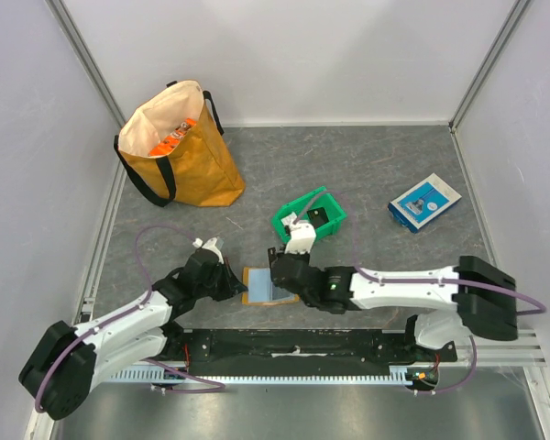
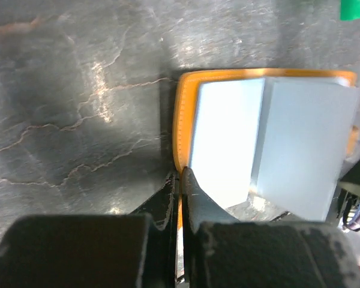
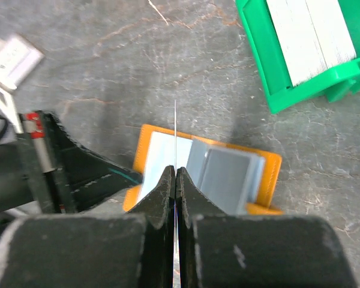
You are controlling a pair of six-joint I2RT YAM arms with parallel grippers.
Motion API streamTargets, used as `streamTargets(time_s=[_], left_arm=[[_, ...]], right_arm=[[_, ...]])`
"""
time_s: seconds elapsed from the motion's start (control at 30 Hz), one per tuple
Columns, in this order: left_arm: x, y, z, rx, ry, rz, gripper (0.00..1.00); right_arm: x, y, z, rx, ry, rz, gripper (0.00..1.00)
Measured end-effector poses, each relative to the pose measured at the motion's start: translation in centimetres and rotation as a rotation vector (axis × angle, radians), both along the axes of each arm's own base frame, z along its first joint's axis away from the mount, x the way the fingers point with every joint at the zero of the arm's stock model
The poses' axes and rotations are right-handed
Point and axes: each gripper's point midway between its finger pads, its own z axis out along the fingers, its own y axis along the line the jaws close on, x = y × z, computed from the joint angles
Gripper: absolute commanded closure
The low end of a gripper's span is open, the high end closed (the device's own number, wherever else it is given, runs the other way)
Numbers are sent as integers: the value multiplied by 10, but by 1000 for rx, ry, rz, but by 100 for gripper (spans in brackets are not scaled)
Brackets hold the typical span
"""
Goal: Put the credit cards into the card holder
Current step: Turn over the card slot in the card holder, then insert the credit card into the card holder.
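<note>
Orange card holder [image 2: 183, 114] lies open on table, centre-low in top view. Pale cards or panels show inside; can't tell how many are seated. L gripper [image 2: 181, 175] pinched tight on holder's near edge, pinning it. R gripper [image 3: 175, 172] clamped on one credit card [image 3: 175, 126], edge-on and upright over holder. Green bin [image 3: 255, 54], upper right in R wrist view, holds more white cards [image 3: 312, 36]. Judgement: mid-task. This card isn't slotted yet, and the bin stack is left.
</note>
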Motion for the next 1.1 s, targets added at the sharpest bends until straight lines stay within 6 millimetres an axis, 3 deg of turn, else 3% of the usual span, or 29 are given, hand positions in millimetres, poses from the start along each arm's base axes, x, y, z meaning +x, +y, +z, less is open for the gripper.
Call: streamTargets(time_s=[0.07, 0.23, 0.53, 0.7, 1.1], left_arm=[[-5, 3, -14, 22, 42, 9, 98], [1, -1, -13, 7, 29, 13, 98], [1, 1, -11, 9, 22, 20, 98], [-1, 3, -11, 7, 17, 22, 98], [-2, 3, -11, 3, 17, 24, 98]], right_arm=[[1, -5, 7, 82, 18, 27, 100], [2, -5, 7, 221, 76, 92, 100], [-7, -5, -36, 328, 231, 116, 100], [-12, -17, -62, 362, 294, 58, 100], [-15, -14, -80, 453, 348, 17, 100]])
